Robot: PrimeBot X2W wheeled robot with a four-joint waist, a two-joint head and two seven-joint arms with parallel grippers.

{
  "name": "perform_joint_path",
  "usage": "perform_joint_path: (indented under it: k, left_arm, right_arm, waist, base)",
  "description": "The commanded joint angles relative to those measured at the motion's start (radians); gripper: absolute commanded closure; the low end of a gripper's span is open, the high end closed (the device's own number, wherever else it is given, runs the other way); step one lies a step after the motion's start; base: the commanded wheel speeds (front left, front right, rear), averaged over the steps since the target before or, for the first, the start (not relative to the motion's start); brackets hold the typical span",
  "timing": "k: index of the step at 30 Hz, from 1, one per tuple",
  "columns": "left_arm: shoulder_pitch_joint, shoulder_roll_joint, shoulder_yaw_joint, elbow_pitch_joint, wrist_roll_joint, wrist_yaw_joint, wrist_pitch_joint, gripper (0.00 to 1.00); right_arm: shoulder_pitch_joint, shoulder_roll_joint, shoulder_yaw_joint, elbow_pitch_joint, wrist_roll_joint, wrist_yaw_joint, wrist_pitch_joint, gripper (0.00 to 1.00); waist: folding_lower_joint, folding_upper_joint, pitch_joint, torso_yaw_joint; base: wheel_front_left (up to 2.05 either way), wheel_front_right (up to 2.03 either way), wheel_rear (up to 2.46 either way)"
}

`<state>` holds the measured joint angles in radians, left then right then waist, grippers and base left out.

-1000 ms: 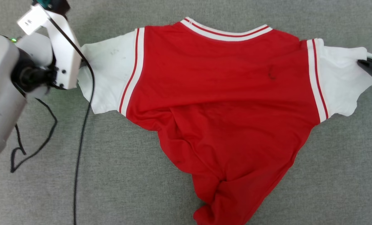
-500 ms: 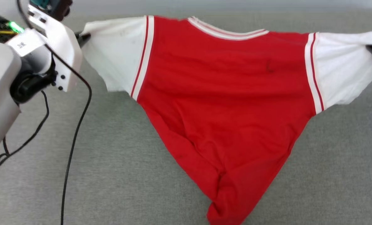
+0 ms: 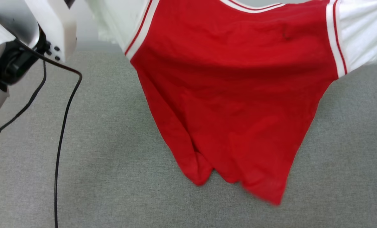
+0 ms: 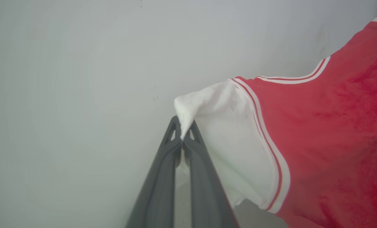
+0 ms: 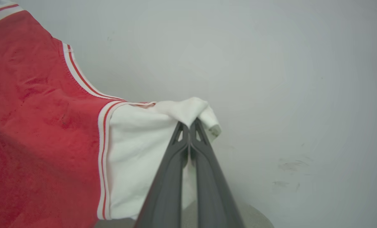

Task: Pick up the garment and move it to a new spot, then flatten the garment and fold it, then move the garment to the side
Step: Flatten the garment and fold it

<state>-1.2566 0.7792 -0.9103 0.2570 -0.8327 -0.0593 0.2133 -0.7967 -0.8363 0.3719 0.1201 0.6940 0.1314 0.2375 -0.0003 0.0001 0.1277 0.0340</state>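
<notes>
The garment (image 3: pixel 236 85), a red T-shirt with white sleeves and striped trim, hangs spread in the air over the grey surface, its plain red face toward the head camera. Its hem (image 3: pixel 264 190) dangles just above the cloth. In the left wrist view my left gripper (image 4: pixel 182 128) is shut on the tip of one white sleeve (image 4: pixel 220 133). My right gripper (image 5: pixel 189 126) pinches the other white sleeve (image 5: pixel 137 152) the same way, in the right wrist view. Both sleeves are pulled outward, so the shirt is stretched between the two grippers.
A grey fabric surface (image 3: pixel 112 177) lies below the shirt. My pale left forearm (image 3: pixel 14 41) fills the upper left, with black cables (image 3: pixel 60 139) trailing down from it. A pale wall (image 4: pixel 80 79) stands behind the lifted shirt.
The shirt has gone from lying on the surface to hanging in the air, held by both sleeves. The left gripper closed on its sleeve. The head camera has tilted too.
</notes>
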Motion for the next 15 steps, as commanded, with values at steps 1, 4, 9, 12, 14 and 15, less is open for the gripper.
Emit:
perform_joint_path:
  k: [1,4,9,12,14,15]
  left_arm:
    - [-0.012,-0.004,0.005,-0.004,0.003,0.009,-0.007,1.0]
    - [-0.047,-0.01,0.016,-0.016,0.015,0.019,-0.005,1.0]
    - [-0.144,-0.04,0.036,0.017,0.045,0.024,-0.012,1.0]
    - [-0.23,-0.069,0.058,0.063,0.072,0.031,-0.035,1.0]
    - [-0.288,-0.091,0.063,0.102,0.1,0.033,-0.054,1.0]
    - [-0.321,-0.103,0.067,0.124,0.108,0.029,-0.062,1.0]
  right_arm:
    - [-0.012,0.008,-0.004,-0.003,-0.006,-0.001,0.004,1.0]
    - [-0.048,0.015,-0.022,-0.007,-0.021,-0.001,0.017,1.0]
    - [-0.181,0.043,-0.031,0.018,-0.08,-0.001,0.045,1.0]
    - [-0.31,0.069,-0.025,0.064,-0.132,-0.002,0.06,1.0]
    - [-0.398,0.092,-0.023,0.108,-0.166,-0.001,0.067,1.0]
    - [-0.448,0.106,-0.019,0.131,-0.184,-0.001,0.065,1.0]
  waist:
    - [0.0003,-0.0001,0.002,-0.001]
    - [0.0003,-0.0001,0.026,-0.003]
    - [0.0003,-0.0001,0.112,-0.017]
    - [0.0003,-0.0001,0.177,-0.023]
    - [0.0003,-0.0001,0.217,-0.024]
    - [0.0003,-0.0001,0.236,-0.026]
  base:
    - [0.0,0.0,0.0]
    - [0.0,0.0,0.0]
    - [0.0,0.0,0.0]
    - [0.0,0.0,0.0]
    - [0.0,0.0,0.0]
    - [0.0,0.0,0.0]
